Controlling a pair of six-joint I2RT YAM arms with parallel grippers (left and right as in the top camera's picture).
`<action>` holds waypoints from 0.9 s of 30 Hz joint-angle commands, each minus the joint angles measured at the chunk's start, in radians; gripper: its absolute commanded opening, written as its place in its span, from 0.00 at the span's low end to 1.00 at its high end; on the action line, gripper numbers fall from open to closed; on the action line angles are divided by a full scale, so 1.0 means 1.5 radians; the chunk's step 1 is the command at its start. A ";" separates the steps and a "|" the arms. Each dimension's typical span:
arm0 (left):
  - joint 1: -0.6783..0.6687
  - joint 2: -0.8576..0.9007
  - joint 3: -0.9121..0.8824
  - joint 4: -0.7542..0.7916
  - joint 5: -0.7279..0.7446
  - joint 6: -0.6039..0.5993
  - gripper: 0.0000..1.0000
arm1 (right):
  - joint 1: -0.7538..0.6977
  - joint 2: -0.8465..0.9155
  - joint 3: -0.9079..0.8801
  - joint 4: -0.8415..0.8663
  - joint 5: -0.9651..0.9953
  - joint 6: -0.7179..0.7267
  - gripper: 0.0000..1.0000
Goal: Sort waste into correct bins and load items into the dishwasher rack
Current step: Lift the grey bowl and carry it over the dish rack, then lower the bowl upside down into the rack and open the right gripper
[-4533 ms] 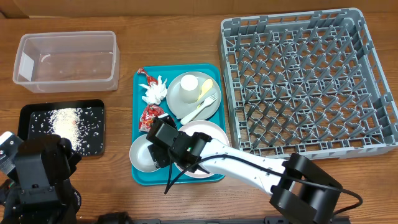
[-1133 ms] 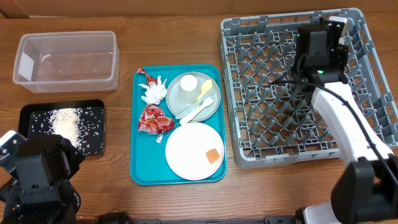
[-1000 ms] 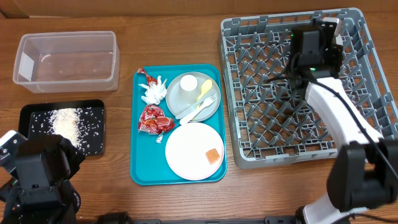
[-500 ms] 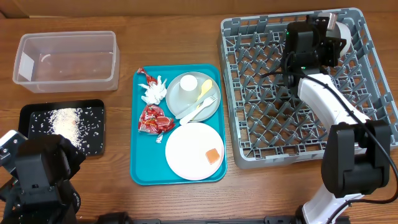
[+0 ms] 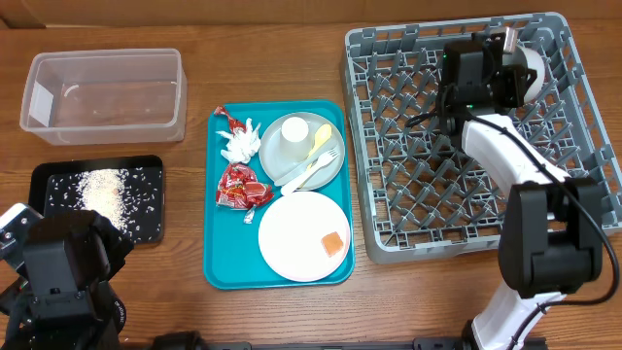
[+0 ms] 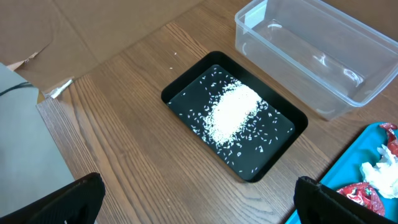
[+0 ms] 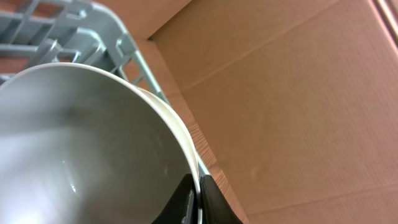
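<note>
On the right of the table, the rack (image 5: 408, 146) takes up the most room, its pegs bare but for one far-right spot. Left of it lies the teal tray (image 5: 222, 243). At the far left stands the tub (image 5: 102, 97), with the black tray (image 5: 44, 185) just near of it.

On the teal tray's near end sits the white plate (image 5: 303, 235), and beyond it the grey plate (image 5: 272, 160). The bowl (image 5: 533, 70) is tipped on edge over the rack's far right rows. The right claw (image 7: 198, 198) pinches its rim between narrow jaws (whether the bowl touches the pegs I cannot tell). The left claw (image 6: 198, 183) hovers above the wood near the black tray, jaws wide and holding nothing.

The cup (image 5: 295, 138) stands on the grey plate. The wrapper (image 5: 241, 187) and napkin (image 5: 243, 144) lie along the teal tray's left side. Spoon (image 5: 319, 141) and fork (image 5: 316, 170) rest on the grey plate beside the cup. The cube (image 5: 333, 243) sits on the white plate. Rice (image 5: 102, 190) is heaped in the black tray, with stray grains around the heap.
</note>
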 commanded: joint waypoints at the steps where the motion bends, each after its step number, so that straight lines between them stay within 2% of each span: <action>1: 0.001 0.000 0.007 0.003 0.005 -0.016 1.00 | -0.004 0.013 0.014 0.002 0.013 0.002 0.06; 17: 0.001 0.000 0.007 0.008 0.008 -0.017 1.00 | 0.043 0.018 0.014 -0.006 0.006 0.018 0.06; 24: 0.001 0.000 0.007 0.008 0.008 -0.016 1.00 | 0.071 0.035 0.014 -0.023 0.006 0.018 0.14; 27: 0.001 0.000 0.007 0.009 0.008 -0.018 1.00 | 0.091 0.035 0.014 -0.015 0.012 0.018 0.14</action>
